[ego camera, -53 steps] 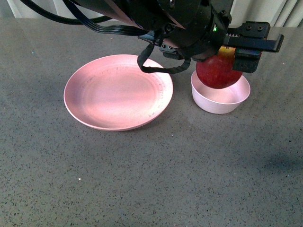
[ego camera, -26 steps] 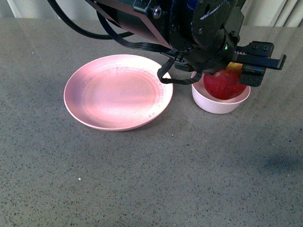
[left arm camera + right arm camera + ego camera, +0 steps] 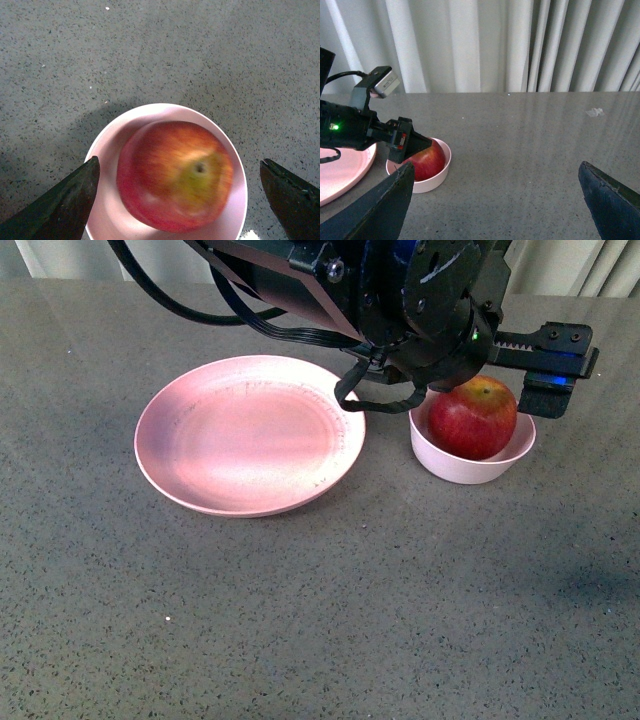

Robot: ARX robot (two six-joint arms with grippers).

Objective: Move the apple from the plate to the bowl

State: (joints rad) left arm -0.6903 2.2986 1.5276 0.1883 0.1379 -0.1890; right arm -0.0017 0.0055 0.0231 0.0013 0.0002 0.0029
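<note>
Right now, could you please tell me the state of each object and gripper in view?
apple: resting in the bowl, stem dimple up, ungripped.
bowl: upright, holding the apple.
plate: upright, empty.
left gripper: open, jaws apart on either side of the apple, not touching it.
right gripper: open, holding nothing.

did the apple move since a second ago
Yes. The apple moved down: it hung above the rim of the bowl, and now it rests inside the bowl.
</note>
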